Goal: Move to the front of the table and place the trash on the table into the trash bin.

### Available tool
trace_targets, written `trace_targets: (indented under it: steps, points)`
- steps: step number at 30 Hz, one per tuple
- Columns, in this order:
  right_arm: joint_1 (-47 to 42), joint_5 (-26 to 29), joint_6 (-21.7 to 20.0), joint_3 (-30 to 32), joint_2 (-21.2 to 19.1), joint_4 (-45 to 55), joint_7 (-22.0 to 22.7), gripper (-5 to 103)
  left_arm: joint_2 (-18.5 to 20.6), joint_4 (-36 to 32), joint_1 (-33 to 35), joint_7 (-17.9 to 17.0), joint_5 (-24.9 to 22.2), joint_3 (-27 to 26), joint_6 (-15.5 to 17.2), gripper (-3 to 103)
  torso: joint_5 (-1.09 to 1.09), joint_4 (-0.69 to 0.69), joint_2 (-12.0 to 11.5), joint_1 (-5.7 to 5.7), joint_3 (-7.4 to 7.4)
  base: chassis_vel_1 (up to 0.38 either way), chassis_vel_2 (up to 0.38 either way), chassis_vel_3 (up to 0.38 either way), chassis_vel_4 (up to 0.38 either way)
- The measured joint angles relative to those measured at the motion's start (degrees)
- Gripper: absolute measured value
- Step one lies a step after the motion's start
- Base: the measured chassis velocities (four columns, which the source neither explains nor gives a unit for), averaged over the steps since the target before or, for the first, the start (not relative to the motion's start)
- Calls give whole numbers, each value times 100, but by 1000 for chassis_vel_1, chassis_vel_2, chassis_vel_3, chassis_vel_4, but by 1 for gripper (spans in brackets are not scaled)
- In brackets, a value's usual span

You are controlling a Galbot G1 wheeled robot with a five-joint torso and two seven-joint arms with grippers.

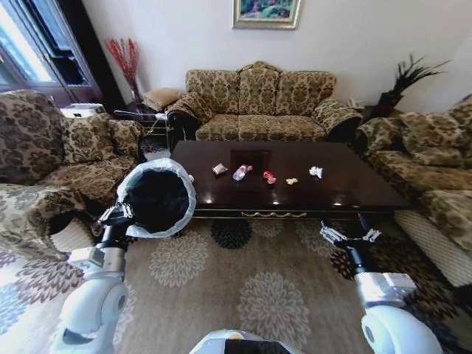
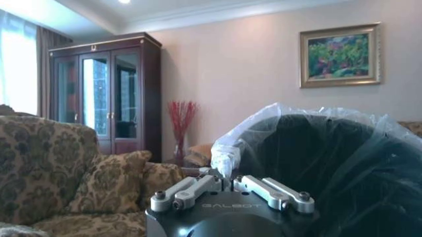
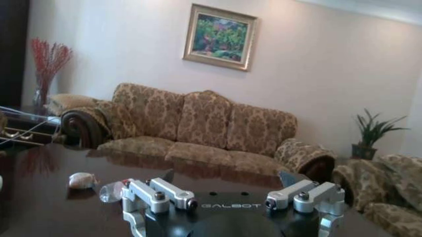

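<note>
Gripping trash bin [image 1: 156, 198] rim, left claw [image 1: 118, 214] clamped; right claw [image 1: 350, 235] spread wide, empty.

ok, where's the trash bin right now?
Head view: the trash bin is held up, tilted, by the left tool on the robot's left, at the table's near-left corner.

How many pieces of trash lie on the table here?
6, in a row on the table: white piece peeking out past the bin, paper wad, bottle, red wrapper, yellow scrap, white wad. The trash bin may hide more.
</note>
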Motion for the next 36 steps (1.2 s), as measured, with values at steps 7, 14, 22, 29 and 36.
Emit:
trace_targets:
  steps: [7,14,22,29,36]
  points:
    - [-37,-9,-4,-23,-3,-47,-9,100,-62,-10,86,-10,72,0,-40,4,0,-1,0,-6,-3,2,115,115,14]
    - [-34,-11,6,-49,-17,-90,-10,100,-85,-10,151,-9,173,25,-91,4,1,0,3,-10,-5,123,59,65,127]
    - [49,-154,66,-86,-12,-148,-275,100,-77,-24,195,63,276,74,-222,4,0,3,2,-6,-3,95,109,116,100]
    - [57,-205,113,-142,52,-205,-357,100,-119,-53,250,85,308,83,-240,4,1,-3,3,-8,-4,4,8,11,2]
    - [50,-208,140,-142,74,-250,-356,100,-156,-59,264,53,317,98,-240,4,1,0,3,-8,-4,-100,91,106,-85]
